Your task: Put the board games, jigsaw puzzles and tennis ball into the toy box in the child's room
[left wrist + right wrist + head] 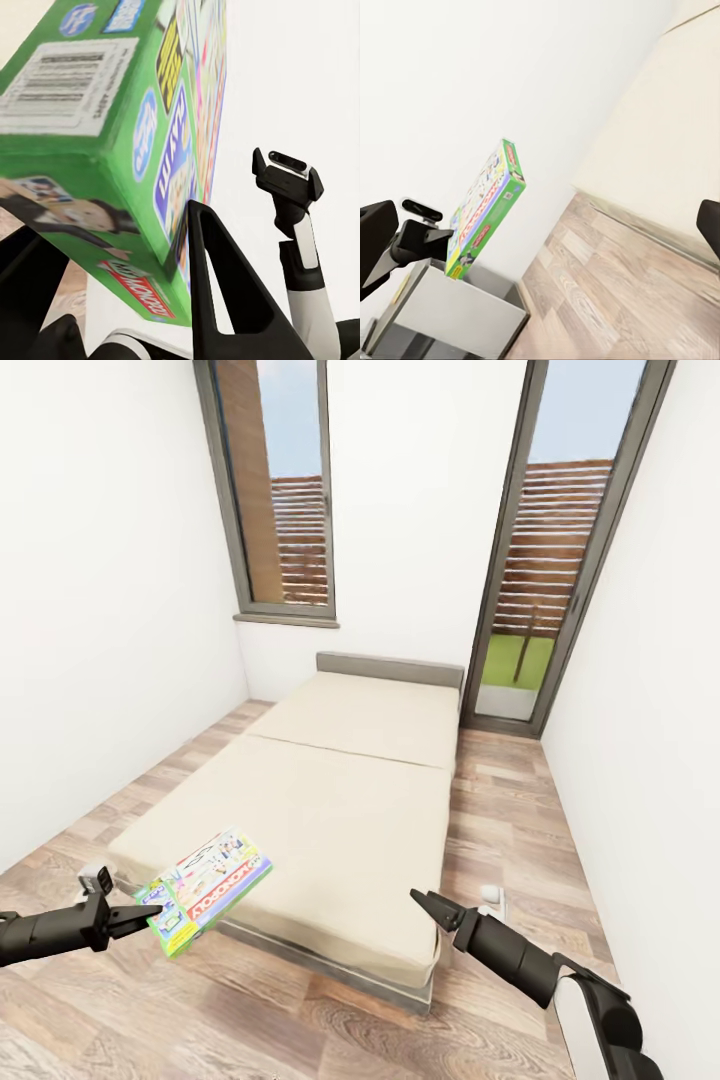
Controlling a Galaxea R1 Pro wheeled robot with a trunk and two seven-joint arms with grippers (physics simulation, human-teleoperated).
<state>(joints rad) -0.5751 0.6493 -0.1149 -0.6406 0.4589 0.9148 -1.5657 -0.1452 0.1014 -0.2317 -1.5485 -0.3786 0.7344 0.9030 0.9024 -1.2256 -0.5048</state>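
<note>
Bedding comes first: the bed (340,800) stretches ahead of me under the tall windows, its cream mattress bare of any other game as far as I can see. Smaller, at its near corner, the Monopoly board game (208,890) hangs clear of the mattress, clamped by one edge in my left gripper (140,918), while my right gripper (428,905) hovers empty with jaws parted. Held only at that edge, the box could tilt or slip if I swing sharply.

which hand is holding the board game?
The left hand: shut on the Monopoly board game, clear of the bed. The right hand holds nothing.
</note>
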